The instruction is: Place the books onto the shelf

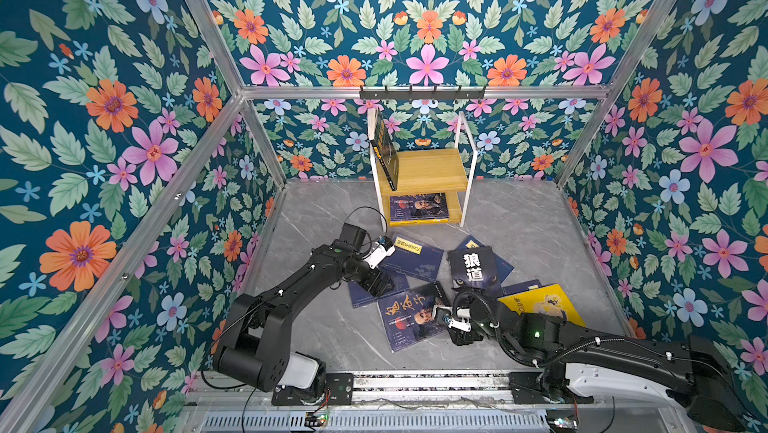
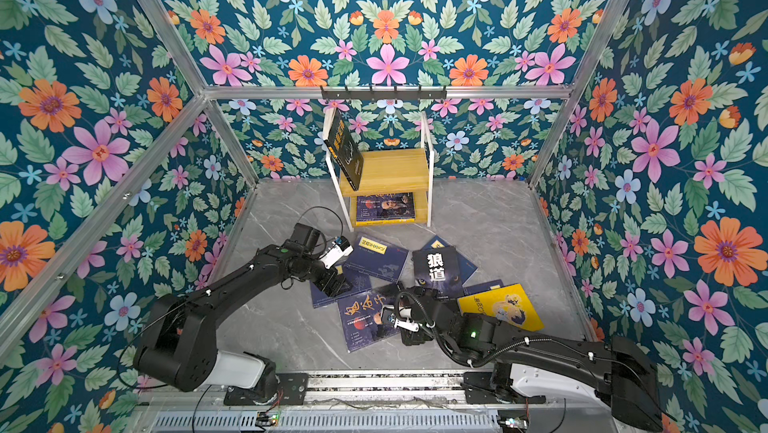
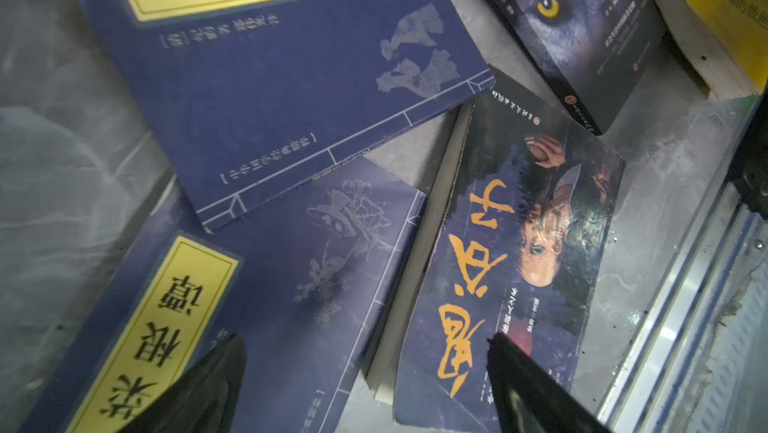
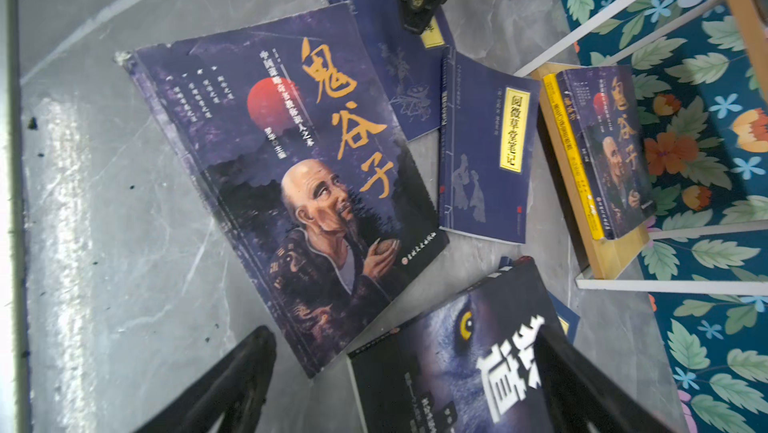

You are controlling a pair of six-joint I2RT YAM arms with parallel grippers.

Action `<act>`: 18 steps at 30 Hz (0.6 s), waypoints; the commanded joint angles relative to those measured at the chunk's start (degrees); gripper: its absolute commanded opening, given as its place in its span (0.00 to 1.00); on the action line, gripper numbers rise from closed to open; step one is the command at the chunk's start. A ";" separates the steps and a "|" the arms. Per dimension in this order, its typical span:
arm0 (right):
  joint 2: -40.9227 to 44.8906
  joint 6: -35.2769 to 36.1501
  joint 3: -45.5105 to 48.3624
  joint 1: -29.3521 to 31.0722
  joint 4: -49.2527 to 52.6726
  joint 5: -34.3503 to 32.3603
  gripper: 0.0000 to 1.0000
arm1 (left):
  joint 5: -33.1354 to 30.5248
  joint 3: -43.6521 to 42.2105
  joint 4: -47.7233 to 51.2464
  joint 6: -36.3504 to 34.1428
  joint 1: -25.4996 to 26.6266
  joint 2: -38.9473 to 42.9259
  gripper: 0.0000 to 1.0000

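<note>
The old-man book [image 4: 291, 186] lies flat on the floor in front of the shelf [image 1: 432, 169], between my two claws. My left claw [image 3: 365, 338] and right claw [image 4: 403, 329] are both spread, holding nothing.

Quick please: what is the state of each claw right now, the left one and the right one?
Left claw: open, holding nothing.
Right claw: open, holding nothing.
</note>
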State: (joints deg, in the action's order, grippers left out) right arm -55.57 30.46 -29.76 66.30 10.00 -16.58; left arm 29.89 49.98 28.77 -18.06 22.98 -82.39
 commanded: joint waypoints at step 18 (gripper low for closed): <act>-17.69 0.42 0.78 2.22 -9.85 0.28 0.93 | -8.68 -0.39 6.38 -7.42 4.41 -4.72 0.71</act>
State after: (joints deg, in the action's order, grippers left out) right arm -71.66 30.22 -29.04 68.25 5.19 -15.20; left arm 23.31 50.09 32.14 -22.04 27.09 -87.18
